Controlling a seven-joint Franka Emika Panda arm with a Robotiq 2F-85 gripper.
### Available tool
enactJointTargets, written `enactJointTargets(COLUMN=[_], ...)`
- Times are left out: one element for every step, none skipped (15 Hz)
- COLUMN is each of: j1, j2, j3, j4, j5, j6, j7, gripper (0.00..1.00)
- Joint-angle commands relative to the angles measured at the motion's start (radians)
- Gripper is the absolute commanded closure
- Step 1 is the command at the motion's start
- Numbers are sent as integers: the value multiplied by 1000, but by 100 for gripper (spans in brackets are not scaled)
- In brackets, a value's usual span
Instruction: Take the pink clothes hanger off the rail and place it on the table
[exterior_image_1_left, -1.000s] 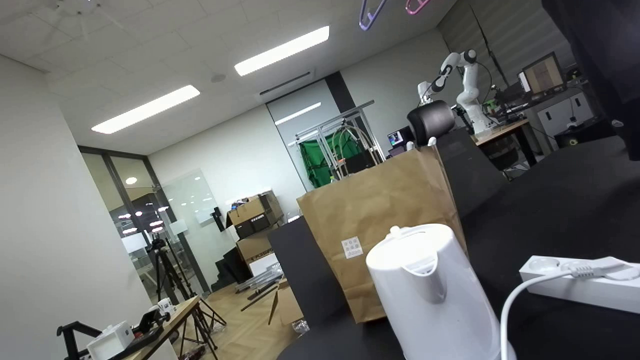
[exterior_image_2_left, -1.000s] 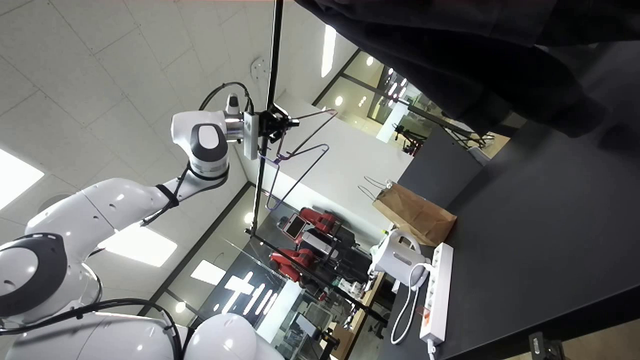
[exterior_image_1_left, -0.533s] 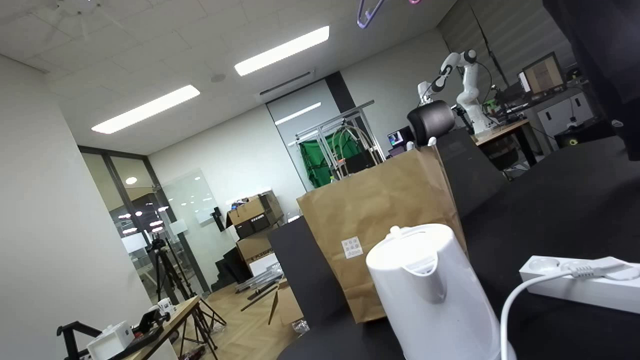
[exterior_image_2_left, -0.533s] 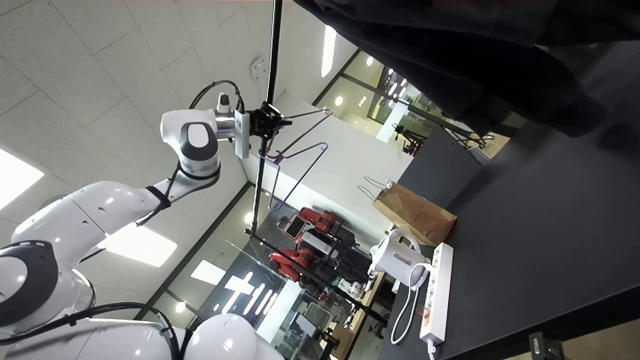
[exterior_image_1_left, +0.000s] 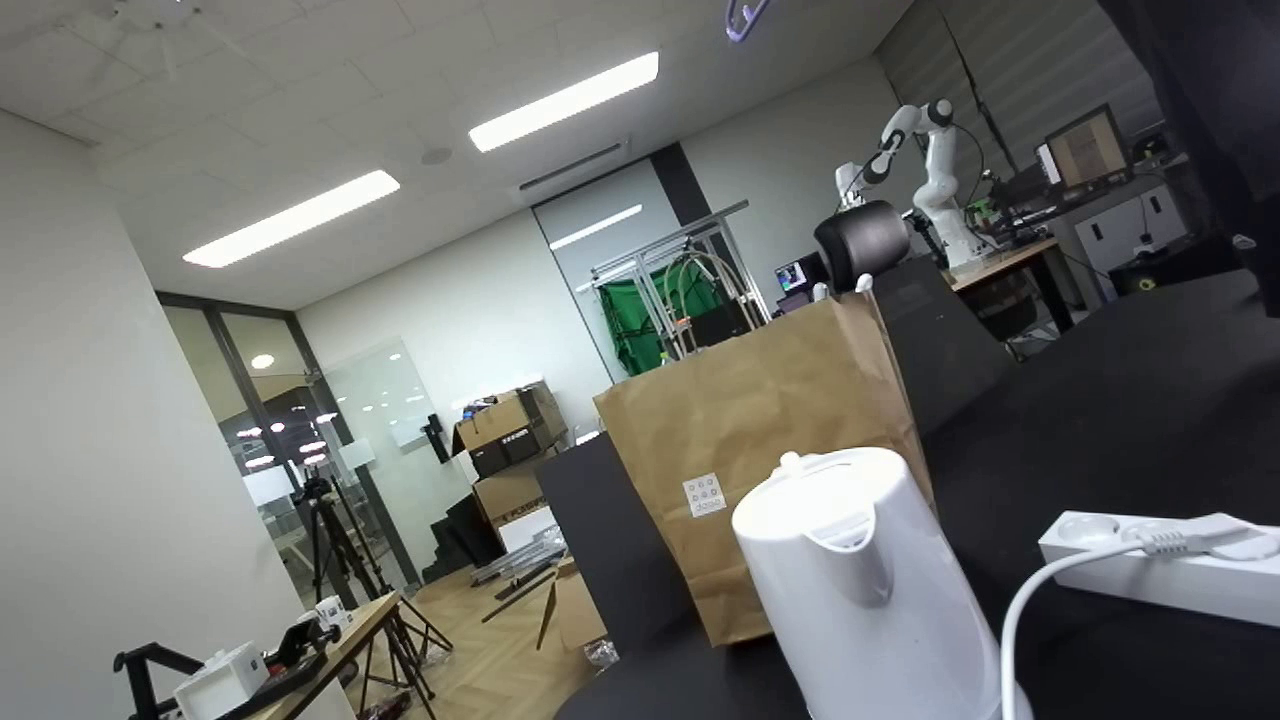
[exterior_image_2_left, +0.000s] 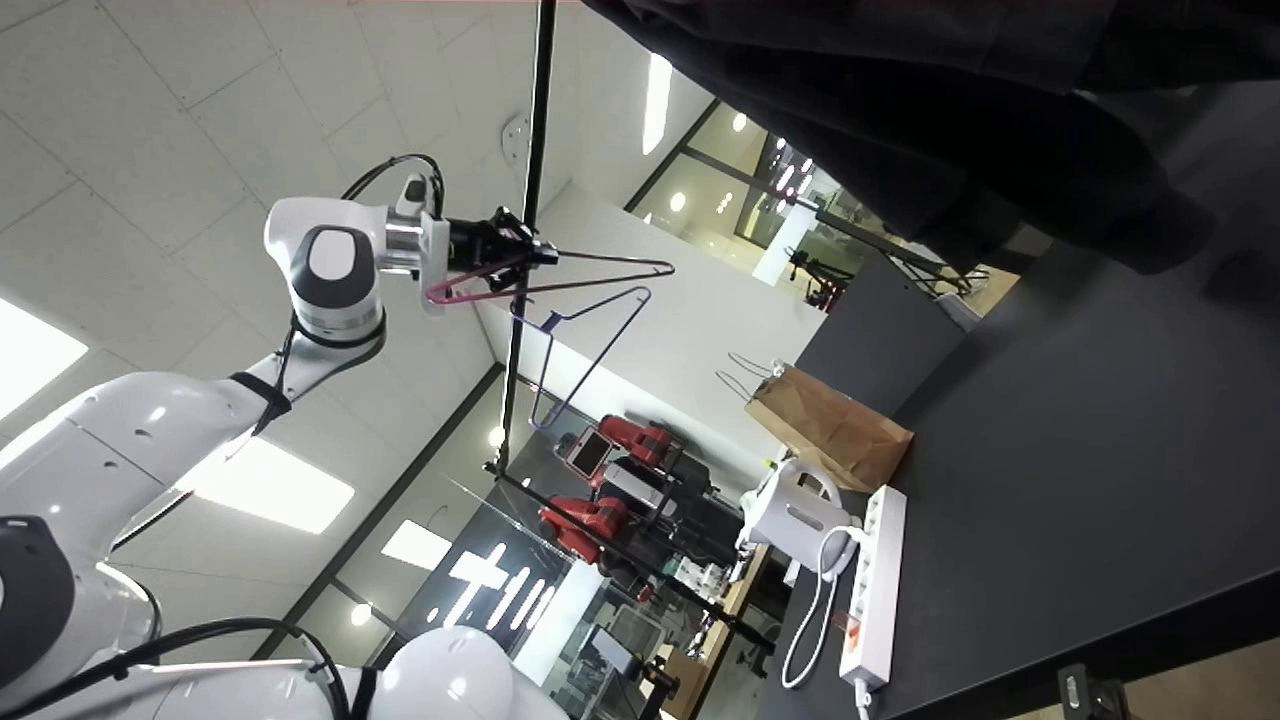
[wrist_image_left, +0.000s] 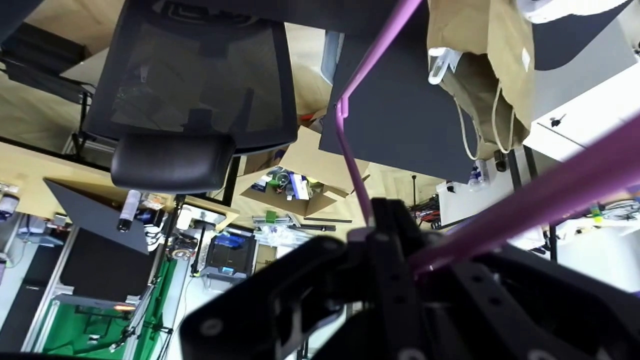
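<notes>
The thin pink clothes hanger (exterior_image_2_left: 610, 281) is high up by the dark rail (exterior_image_2_left: 538, 120) in an exterior view, its frame crossing the rail in the picture. My gripper (exterior_image_2_left: 545, 256) is shut on it. In the wrist view the gripper (wrist_image_left: 395, 207) has its fingertips together, with pink rods of the hanger (wrist_image_left: 530, 207) coming out on both sides. The hook is hidden, so I cannot tell whether it touches the rail. The black table (exterior_image_2_left: 1050, 480) lies well away from the gripper; it also shows in an exterior view (exterior_image_1_left: 1080, 420).
A purple hanger (exterior_image_2_left: 590, 365) hangs on the rail close beside the pink one. A brown paper bag (exterior_image_2_left: 835, 425), a white kettle (exterior_image_2_left: 800, 515) and a white power strip (exterior_image_2_left: 875, 590) with a cable stand on the table. Dark cloth (exterior_image_2_left: 900, 130) hangs over the table's far part.
The gripper and arm have moved left in an exterior view, carrying the pink hanger, which has turned. Its tip has left an exterior view at the top. The purple hanger has shifted slightly.
</notes>
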Motion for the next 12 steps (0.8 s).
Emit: enactJointTargets(j1=[10,10,14,19,25,30,38,44,50,58,64,70], j2=[-22,-22,-20,-18,-15,-12,-8,-4,0,1,0,-1], j3=[-25,-27,-32,-37,-41,-45,-49,-54,-58,-63,-66,-68], j4=[31,28,25,19,16,12,9,5,4,-1,-3,-2], j5=[11,14,20,31,46,61,81,101,118,138,148,155], j6=[-45,-30,-19,3,22,45,71,100,123,171,202,222], j7=[-24,-26,-31,-34,-36,-39,-41,-43,-47,-52,-56,-58], gripper=[99,99,99,99,99,99,99,99,99,99,99,99])
